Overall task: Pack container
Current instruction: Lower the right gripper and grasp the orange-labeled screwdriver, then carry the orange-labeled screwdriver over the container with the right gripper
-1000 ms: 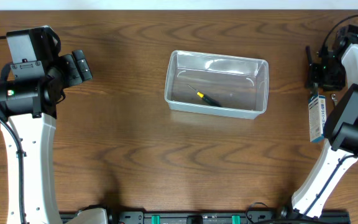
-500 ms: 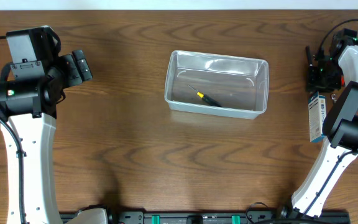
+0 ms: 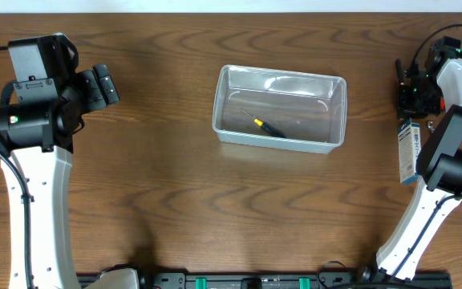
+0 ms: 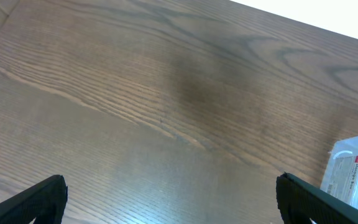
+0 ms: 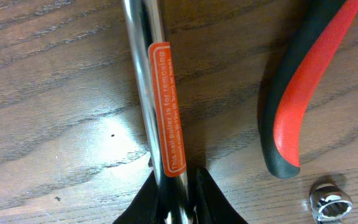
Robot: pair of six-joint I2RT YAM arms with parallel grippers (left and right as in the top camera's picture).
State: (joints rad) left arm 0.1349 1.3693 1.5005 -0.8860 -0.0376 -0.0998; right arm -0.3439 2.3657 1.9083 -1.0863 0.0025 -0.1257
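The clear container [image 3: 339,112] stands at mid-table with a small yellow-and-black screwdriver [image 3: 265,124] lying inside it. At the far right edge of the table my right gripper [image 3: 415,90] points down at a group of tools. In the right wrist view its black fingers [image 5: 143,199] close from both sides on a chrome nail puller [image 5: 143,74] with an orange label, which lies flat on the wood. My left gripper [image 3: 100,85] hovers at the far left, wide open with nothing between its fingers [image 4: 42,198]. A corner of the container [image 4: 353,168] shows at that view's right edge.
Pliers with a red-and-black handle [image 5: 297,93] lie just right of the nail puller, and a small chrome socket [image 5: 330,204] sits below them. A blue-and-white packet [image 3: 408,152] lies near the right arm. Both arm bases stand at the table's front.
The right wrist has lowered slightly and settled over the tools. The left arm and the container have not moved.
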